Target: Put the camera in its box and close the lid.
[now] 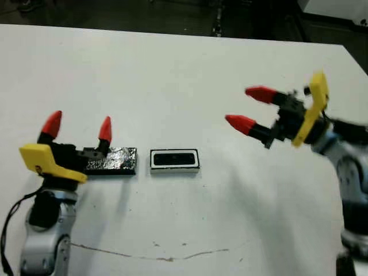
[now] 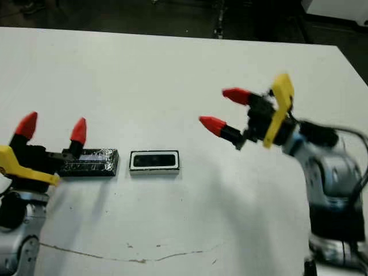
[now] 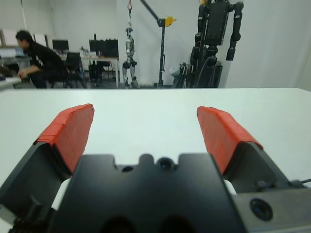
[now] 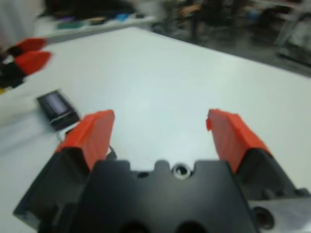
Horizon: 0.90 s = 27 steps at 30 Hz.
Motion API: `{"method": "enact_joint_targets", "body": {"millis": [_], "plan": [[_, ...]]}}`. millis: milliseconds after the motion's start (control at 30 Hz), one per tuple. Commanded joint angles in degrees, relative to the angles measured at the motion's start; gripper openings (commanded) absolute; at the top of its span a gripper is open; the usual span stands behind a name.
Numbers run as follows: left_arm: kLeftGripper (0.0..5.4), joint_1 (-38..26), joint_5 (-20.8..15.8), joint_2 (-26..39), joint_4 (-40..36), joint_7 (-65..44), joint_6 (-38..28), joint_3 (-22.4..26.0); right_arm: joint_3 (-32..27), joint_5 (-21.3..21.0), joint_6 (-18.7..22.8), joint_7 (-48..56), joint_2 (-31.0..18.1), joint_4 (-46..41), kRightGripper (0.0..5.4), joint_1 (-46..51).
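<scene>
Camera [image 1: 174, 158] looks seated in the box [image 1: 175, 168]: we see a dark bar filling the white-walled tray at table centre. The glowing patch isn't discernible from the head views, so we read "camera in" as likely, not confirmed. The right wrist view shows a bluish face on the lid.

Lid [image 1: 115, 160] is not on yet. It lies flat on the table just left of the box, a small gap between them.

Left gripper [image 1: 78, 129] sits over the lid's left end, fingers spread wide, gripping nothing; it hovers clear of the lid, though its body hides that end. Right gripper [image 1: 251, 109] hangs in the air well right of the box, also wide, empty.

Remaining, by our judgement: grasp lid, place on box.
</scene>
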Motion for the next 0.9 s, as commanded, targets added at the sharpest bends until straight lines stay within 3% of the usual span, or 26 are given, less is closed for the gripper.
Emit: {"method": "enact_joint_targets", "body": {"millis": [33, 333, 467, 567, 800, 900], "plan": [[5.4, -2.29, -1.88, 6.68, -0.4, -5.46, 3.11, 1.57, -3.55, 3.33, -0.36, -5.65, 3.33, -4.26, 4.29, 7.27], [5.4, -13.74, -3.07, 29.3, 6.98, -27.46, 5.5, 2.24, -3.27, 3.22, -5.6, -16.72, 10.09, -7.78, 2.84, 16.49], [5.4, -20.58, -4.48, 36.96, 12.1, -39.1, 8.09, -0.88, -2.5, 3.54, -7.51, -17.71, 11.12, -6.47, 2.17, 16.72], [5.4, -27.88, -4.9, 41.71, 18.43, -51.97, 9.68, -6.36, -1.99, 2.83, -9.14, -18.7, 11.43, -5.84, 1.69, 16.59], [5.4, -36.17, -1.36, 42.16, 23.13, -65.54, 6.73, -15.56, -1.58, 3.84, -9.18, -20.92, 11.94, -5.35, 0.53, 16.34], [5.4, -34.82, -4.99, 38.99, 23.75, -69.14, 5.11, -15.85, -1.96, 4.68, -9.45, -21.53, 12.33, -5.14, 0.05, 15.94]]}}
